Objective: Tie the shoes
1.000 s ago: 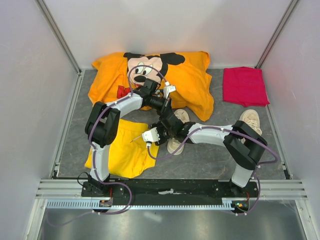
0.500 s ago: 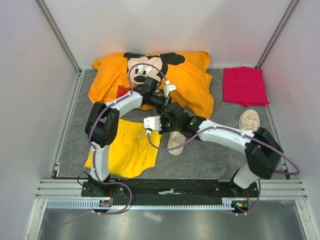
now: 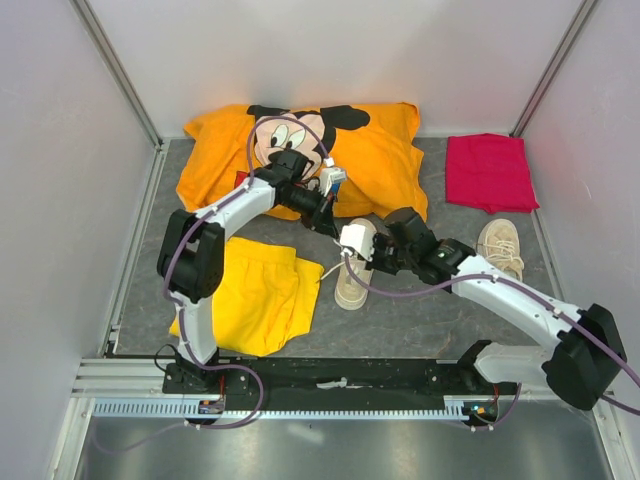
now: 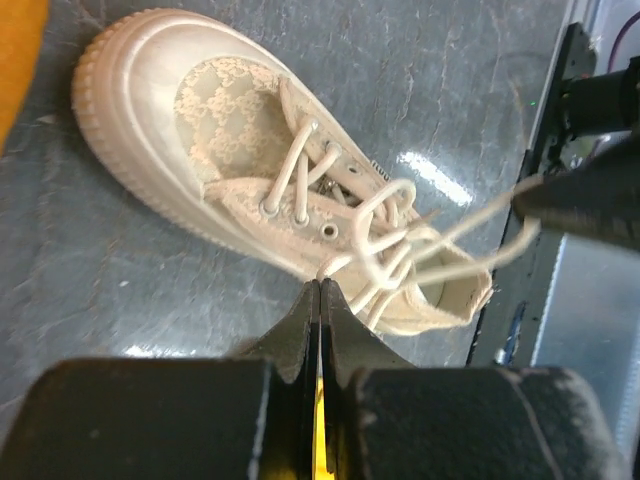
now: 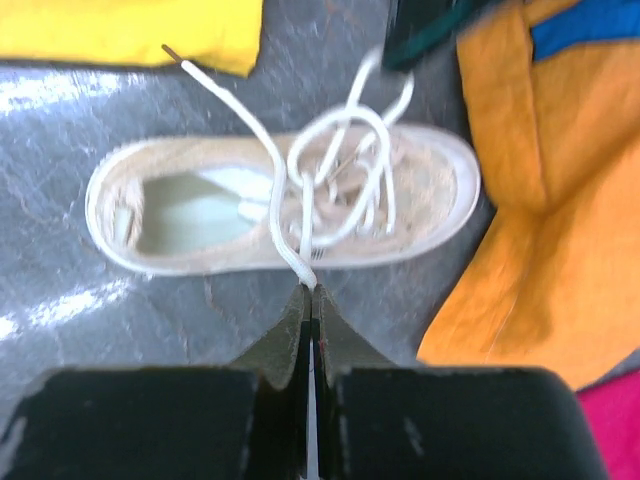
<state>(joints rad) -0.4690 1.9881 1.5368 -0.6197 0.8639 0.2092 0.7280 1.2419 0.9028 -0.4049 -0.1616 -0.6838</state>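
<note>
**Operator:** Overhead view: report the position of the shoes.

**Technician:** One shoe (image 3: 352,285) lies at the centre of the grey table (image 3: 430,315), toe toward the far side. It is just right of the yellow shorts (image 3: 250,305) and close to the near edge of the orange shirt (image 3: 385,160). The second shoe (image 3: 500,243) lies well apart at the right, on the near side of the red cloth (image 3: 490,172).

**Operator:** Grippers, same view?

**Technician:** The left gripper (image 3: 335,226) is at the toe end of the centre shoe. The right gripper (image 3: 373,264) is at that shoe's right side. Jaw state cannot be read here. A strand of lace (image 3: 328,270) trails left toward the shorts.

**Operator:** Left wrist view?

**Technician:** The left gripper (image 4: 318,290) has its jaws fully closed, tips together, pinching a strand of lace (image 4: 297,165) beside the shoe (image 4: 230,150). Loose loops lie across the eyelets. Another strand runs to the right gripper (image 4: 535,200) at the right edge.

**Operator:** Right wrist view?

**Technician:** The picture is blurred. The right gripper (image 5: 310,295) has its jaws closed flat, with a strand of lace (image 5: 240,110) clamped at the tips. The shoe (image 5: 440,190) lies across the frame with its opening at the left. A loop rises to the left gripper (image 5: 410,45) at the top. The shorts (image 5: 130,25) are at top left and the shirt (image 5: 530,230) is at right.
</note>
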